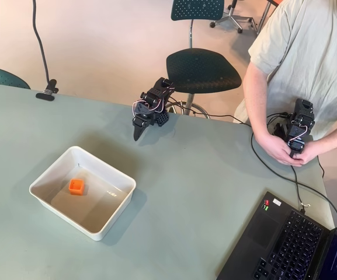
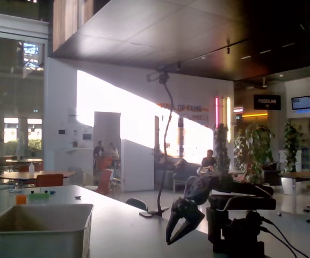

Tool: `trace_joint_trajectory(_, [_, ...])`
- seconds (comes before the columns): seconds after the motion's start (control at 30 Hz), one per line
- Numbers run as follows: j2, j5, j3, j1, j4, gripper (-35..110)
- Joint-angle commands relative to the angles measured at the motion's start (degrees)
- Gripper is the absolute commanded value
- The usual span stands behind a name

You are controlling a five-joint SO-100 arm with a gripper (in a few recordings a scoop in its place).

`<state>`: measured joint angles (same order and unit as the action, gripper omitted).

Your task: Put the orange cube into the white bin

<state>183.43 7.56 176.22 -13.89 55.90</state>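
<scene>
One white bin (image 2: 36,228) sits closest in the fixed view; overhead, it (image 1: 107,221) holds one orange cube (image 1: 76,186) on its floor. One black gripper (image 2: 177,230) hangs beside it, well apart, fingers fully shut, empty (image 1: 139,132). One laptop (image 1: 285,242) lies nearby.

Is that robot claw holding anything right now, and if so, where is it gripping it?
Nothing. The tool hangs empty above the table, apart from the bin. The cube lies loose inside the bin.
</scene>
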Motion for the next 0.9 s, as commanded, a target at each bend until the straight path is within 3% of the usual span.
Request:
trace_joint_trajectory(0.0, [0.2,-1.8,-0.4,1.1,0.1,-2])
trace_joint_trajectory(0.87, [0.3,-1.3,1.8,0.7,-0.3,-2])
